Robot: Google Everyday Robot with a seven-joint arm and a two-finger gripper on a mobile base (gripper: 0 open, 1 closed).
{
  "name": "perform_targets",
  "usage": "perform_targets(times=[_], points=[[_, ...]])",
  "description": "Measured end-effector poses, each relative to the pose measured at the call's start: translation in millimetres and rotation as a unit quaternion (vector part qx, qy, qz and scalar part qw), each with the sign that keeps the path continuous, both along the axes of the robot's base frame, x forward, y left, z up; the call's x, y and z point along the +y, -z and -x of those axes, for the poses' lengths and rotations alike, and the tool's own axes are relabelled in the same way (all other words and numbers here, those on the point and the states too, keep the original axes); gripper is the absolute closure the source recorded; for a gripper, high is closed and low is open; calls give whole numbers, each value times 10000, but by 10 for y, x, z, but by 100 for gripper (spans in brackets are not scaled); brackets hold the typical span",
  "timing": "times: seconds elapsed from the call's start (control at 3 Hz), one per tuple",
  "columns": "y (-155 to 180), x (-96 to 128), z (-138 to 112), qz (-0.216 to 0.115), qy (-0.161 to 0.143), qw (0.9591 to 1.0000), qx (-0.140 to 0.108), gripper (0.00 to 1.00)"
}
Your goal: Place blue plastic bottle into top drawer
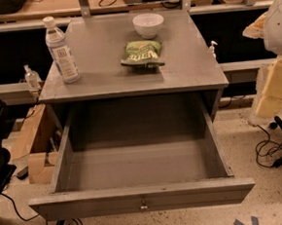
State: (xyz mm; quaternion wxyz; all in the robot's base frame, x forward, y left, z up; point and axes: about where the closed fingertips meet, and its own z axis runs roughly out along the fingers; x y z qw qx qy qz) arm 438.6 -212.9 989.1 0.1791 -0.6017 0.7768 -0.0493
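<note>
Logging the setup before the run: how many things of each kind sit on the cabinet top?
blue plastic bottle: 1
white bowl: 1
green snack bag: 1
Total: 3
The gripper is at the right edge of view, apart from all three.

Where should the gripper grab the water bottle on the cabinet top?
Grip the bottle around its straight middle, coming level from the front: it stands upright near the cabinet top's left edge, nothing beside it. The gripper is at the right edge of view.
</note>
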Motion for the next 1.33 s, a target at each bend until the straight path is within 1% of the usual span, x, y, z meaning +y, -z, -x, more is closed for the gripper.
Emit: perform_targets(times=[0.33,0.67,1.0,1.33], points=[[-3,2,-2,-3,-2,10000,-7,0],[-57,236,-290,-486,-251,9983,-199,0],[-199,750,-791,-1607,-637,9830,-612,0],[-296,1108,-1042,-2682,-751,9555,-972,0]])
